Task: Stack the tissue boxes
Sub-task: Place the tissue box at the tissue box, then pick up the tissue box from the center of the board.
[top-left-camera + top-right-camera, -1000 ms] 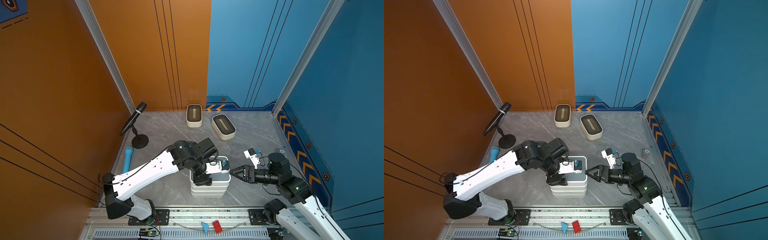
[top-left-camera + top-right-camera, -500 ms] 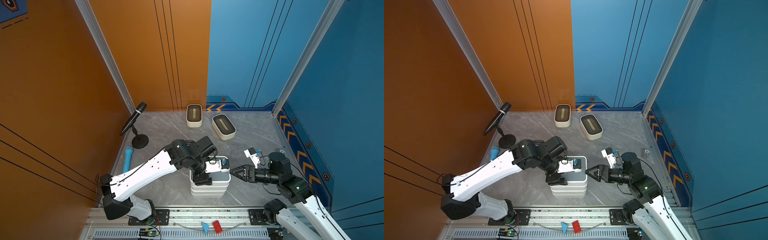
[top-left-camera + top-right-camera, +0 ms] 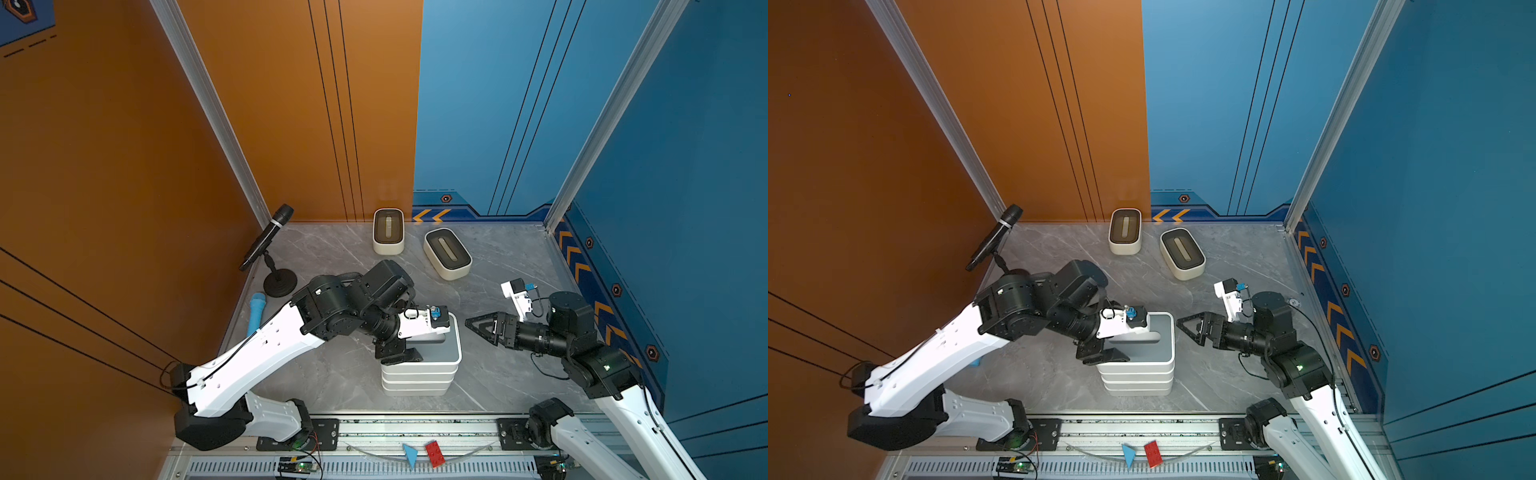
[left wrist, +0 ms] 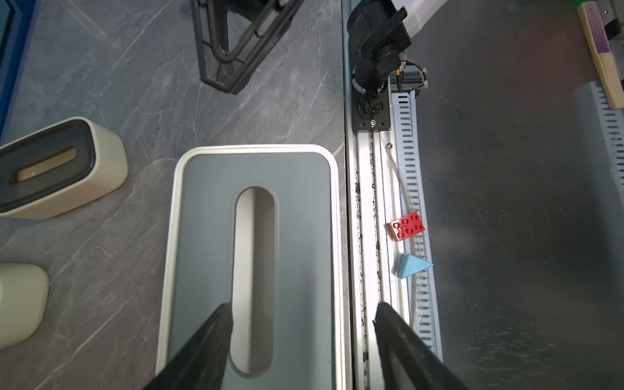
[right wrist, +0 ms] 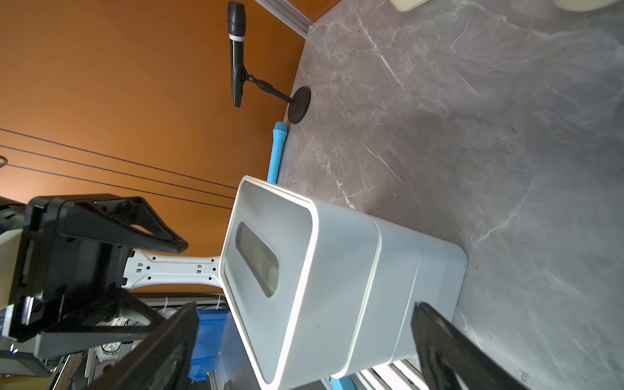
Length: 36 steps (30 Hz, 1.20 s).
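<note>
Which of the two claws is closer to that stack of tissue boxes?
Left. The left gripper hangs open right above the stack of tissue boxes. The right gripper, also open, points at it from the side, not touching.

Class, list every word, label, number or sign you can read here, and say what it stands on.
No readable words or numbers anywhere.
Orange chevron arrows: a sign without text, on the blue wall strip.
Stacked tissue boxes: no print visible.
Poster corner: cut off, unreadable.
</note>
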### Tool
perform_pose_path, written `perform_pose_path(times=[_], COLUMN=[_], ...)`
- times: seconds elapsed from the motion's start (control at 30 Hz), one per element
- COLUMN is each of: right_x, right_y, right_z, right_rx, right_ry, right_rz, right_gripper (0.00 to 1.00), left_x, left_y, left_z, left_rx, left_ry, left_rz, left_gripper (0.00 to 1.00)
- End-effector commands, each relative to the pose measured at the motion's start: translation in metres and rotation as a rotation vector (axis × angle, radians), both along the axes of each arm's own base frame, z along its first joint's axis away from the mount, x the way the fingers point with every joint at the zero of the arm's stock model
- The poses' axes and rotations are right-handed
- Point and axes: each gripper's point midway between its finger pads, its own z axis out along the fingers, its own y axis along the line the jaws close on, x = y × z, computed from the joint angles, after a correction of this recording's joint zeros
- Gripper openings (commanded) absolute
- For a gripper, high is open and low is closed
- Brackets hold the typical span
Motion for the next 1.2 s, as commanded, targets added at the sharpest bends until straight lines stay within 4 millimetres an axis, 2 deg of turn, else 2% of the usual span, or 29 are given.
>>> perform_pose_path(times=[0.0, 0.17, 0.27, 0.3, 0.4, 0.53, 0.67, 0.77, 0.83, 0.97, 1.03, 1.07, 1.1, 1.17], right_x=[0.011, 0.043, 0.068, 0.078, 0.110, 0.157, 0.205, 0.247, 0.274, 0.316, 0.334, 0.340, 0.346, 0.357], right_y=[-0.006, -0.017, -0.030, -0.036, -0.045, -0.047, -0.055, -0.051, -0.040, -0.017, -0.007, -0.004, 0.000, 0.005], right_z=[0.020, 0.029, 0.024, 0.018, 0.006, -0.012, -0.036, -0.060, -0.073, -0.104, -0.121, -0.123, -0.139, -0.151], right_rx=[-0.015, -0.075, -0.194, -0.243, -0.346, -0.443, -0.675, -0.784, -0.803, -0.877, -0.957, -0.973, -0.995, -0.994], right_ry=[-0.064, -0.067, -0.045, -0.034, 0.002, 0.017, -0.037, -0.070, -0.092, -0.148, -0.172, -0.185, -0.178, -0.183], right_rz=[-0.030, -0.104, -0.171, -0.192, -0.240, -0.271, -0.280, -0.258, -0.225, -0.120, -0.074, -0.067, -0.049, -0.048], right_gripper=[1.00, 1.00, 1.00, 1.00, 1.00, 1.00, 1.00, 0.98, 0.95, 0.89, 0.88, 0.87, 0.87, 0.85], left_x=[0.008, 0.051, 0.084, 0.096, 0.135, 0.194, 0.248, 0.280, 0.299, 0.318, 0.319, 0.319, 0.319, 0.318], left_y=[0.003, 0.015, 0.026, 0.031, 0.042, 0.060, 0.074, 0.078, 0.081, 0.079, 0.073, 0.074, 0.075, 0.077], left_z=[0.031, 0.064, 0.080, 0.082, 0.082, 0.069, 0.036, -0.006, -0.043, -0.093, -0.103, -0.108, -0.113, -0.120], left_rx=[-0.097, -0.239, -0.368, -0.409, -0.507, -0.602, -0.720, -0.734, -0.670, -0.585, -0.567, -0.559, -0.552, -0.542], left_ry=[-0.045, -0.080, -0.051, -0.039, 0.036, 0.134, 0.343, 0.497, 0.583, 0.680, 0.698, 0.698, 0.699, 0.707], left_rz=[0.034, 0.230, 0.352, 0.398, 0.516, 0.682, 0.812, 0.882, 0.965, 1.031, 0.999, 1.002, 1.013, 1.030], left_gripper=[0.69, 0.77, 0.85, 0.92, 1.00, 0.98, 0.98, 0.98, 0.98, 0.98, 0.98, 0.98, 0.98, 0.98])
